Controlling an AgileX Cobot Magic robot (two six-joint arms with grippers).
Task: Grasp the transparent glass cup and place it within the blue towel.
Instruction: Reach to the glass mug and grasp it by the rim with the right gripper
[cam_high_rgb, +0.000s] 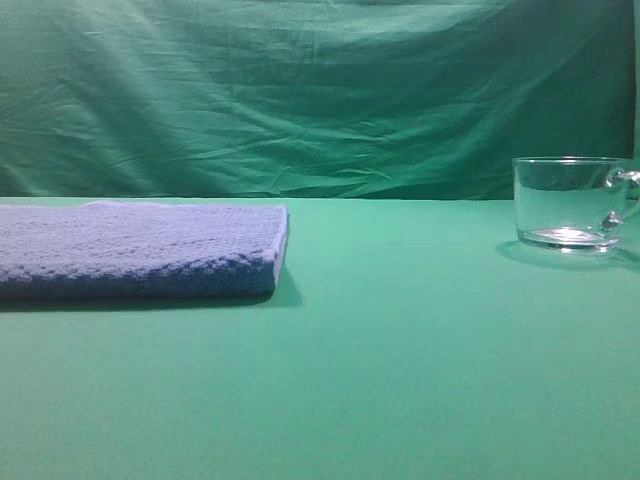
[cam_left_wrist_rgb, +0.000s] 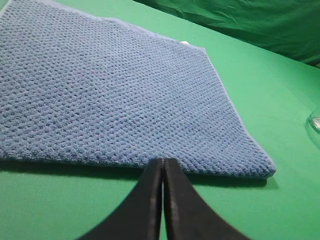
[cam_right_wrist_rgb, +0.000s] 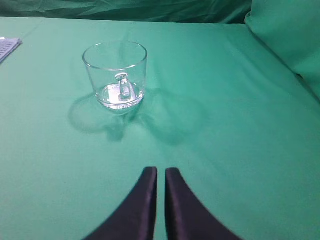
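While both of my arms hang over the green table cloth (cam_high_rgb: 420, 380), neither of them carries anything. My left gripper (cam_left_wrist_rgb: 163, 162) has its two black fingers (cam_left_wrist_rgb: 145, 200) pressed together, tip against tip, with nothing between them. In the left wrist view the tips sit over the near edge of the blue towel (cam_left_wrist_rgb: 115, 95); whether they touch the cloth I cannot tell. My right gripper (cam_right_wrist_rgb: 160, 172) is nearly closed: its fingers (cam_right_wrist_rgb: 142, 205) stand side by side with only a narrow strip of green cloth between them, and they hold nothing.

The transparent glass cup (cam_right_wrist_rgb: 115, 75) stands upright on the table, ahead of my right gripper and a little to its left, well apart from the fingertips. It looks empty, and its small rounded handle faces toward my right wrist camera. In the high view the cup (cam_high_rgb: 572, 202) is at the far right, partly cut by the picture edge, with its handle on the right side.

The towel (cam_high_rgb: 140, 250) lies flat on the left of the table as a thick folded slab with a nubby surface. It is well apart from the cup, with bare green cloth between them. A wrinkled green curtain (cam_high_rgb: 300, 90) hangs behind the table.
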